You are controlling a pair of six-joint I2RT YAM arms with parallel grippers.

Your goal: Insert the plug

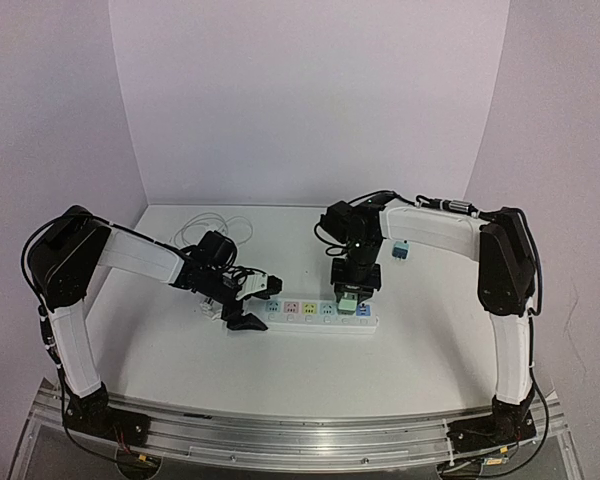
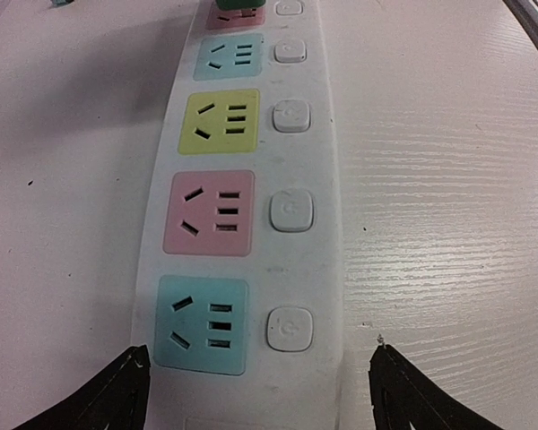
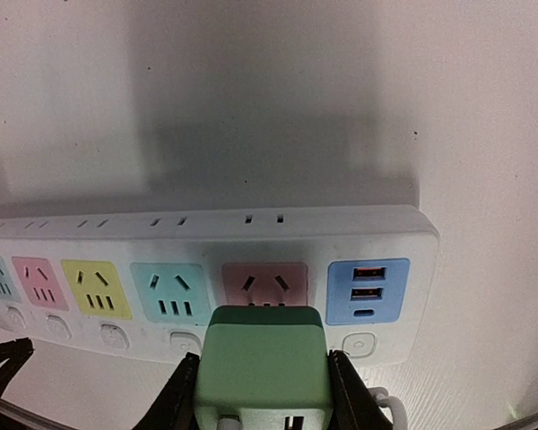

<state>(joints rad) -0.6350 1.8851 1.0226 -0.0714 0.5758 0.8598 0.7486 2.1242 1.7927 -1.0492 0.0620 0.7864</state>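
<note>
Right jaws are clamping narrowly on the green plug (image 3: 262, 358), one finger (image 3: 175, 399) on each of its sides. The plug is sitting over the pink socket (image 3: 267, 279) of the white power strip (image 3: 251, 228), just beside the blue USB panel (image 3: 368, 291); whether the prongs are seated cannot be told. Left jaws are standing wide, holding the strip, with one fingertip (image 2: 125, 390) just beside each long edge of the strip's opposite end, at the teal socket (image 2: 202, 324). The strip is lying flat on the table (image 1: 430, 340) between the two arms. A white cable (image 1: 215, 225) is lying coiled behind the left arm (image 1: 140, 255), and a small teal block (image 1: 401, 250) is sitting beside the right arm (image 1: 430, 228).
</note>
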